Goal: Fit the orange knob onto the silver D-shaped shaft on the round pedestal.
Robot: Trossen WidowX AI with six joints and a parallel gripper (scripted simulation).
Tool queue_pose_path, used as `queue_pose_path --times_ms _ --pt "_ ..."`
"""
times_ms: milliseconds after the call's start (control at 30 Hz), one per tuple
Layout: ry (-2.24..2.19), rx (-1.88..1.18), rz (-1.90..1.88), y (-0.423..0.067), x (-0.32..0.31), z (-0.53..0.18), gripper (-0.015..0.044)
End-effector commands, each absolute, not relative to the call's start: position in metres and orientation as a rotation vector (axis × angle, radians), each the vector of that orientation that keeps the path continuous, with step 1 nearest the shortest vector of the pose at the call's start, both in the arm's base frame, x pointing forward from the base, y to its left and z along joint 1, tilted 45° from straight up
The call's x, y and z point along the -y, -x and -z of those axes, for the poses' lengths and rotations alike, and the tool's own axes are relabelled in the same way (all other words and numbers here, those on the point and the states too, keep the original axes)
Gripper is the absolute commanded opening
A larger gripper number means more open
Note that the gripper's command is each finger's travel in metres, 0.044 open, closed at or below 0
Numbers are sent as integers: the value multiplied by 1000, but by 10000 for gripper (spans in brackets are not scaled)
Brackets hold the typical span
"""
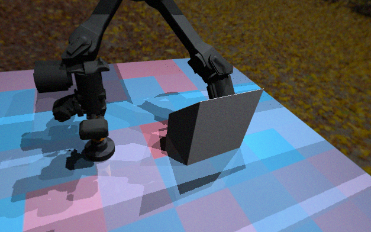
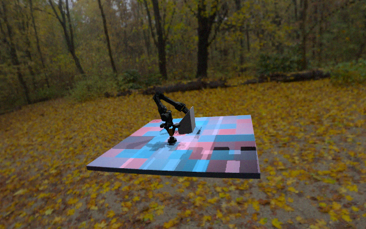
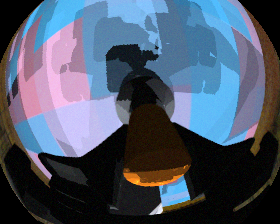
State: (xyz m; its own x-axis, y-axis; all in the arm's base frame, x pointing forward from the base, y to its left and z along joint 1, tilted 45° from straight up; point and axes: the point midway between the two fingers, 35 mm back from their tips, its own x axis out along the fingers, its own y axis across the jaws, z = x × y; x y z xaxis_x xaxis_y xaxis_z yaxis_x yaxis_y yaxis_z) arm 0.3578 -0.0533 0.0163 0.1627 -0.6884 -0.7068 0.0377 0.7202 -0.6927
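Note:
My gripper (image 1: pixel 95 130) (image 2: pixel 170 134) is shut on the orange knob (image 1: pixel 101 139) (image 3: pixel 152 145) and holds it upright, directly over the dark round pedestal (image 1: pixel 100 150) (image 2: pixel 171 141) (image 3: pixel 143 91). Only a thin orange sliver of the knob shows under the fingers in the top view, just above the pedestal top. In the wrist view the knob tapers down toward the pedestal below it. The silver shaft is hidden by the knob and fingers. I cannot tell whether the knob's bottom touches the pedestal.
A large dark grey wedge-shaped block (image 1: pixel 213 127) (image 2: pixel 187 122) stands on the patchwork table (image 1: pixel 275 183) (image 2: pixel 227 158) to the right of the pedestal, around the arm's base. The table's right edge runs close behind it. Leaf-covered ground surrounds the table.

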Motion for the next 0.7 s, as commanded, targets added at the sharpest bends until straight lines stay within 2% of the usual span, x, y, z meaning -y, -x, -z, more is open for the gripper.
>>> queue_pose_path --times_ms 0,667 --pt "609 -1316 564 -358 51 -19 0" --pt "781 -1385 429 -359 54 -16 0"
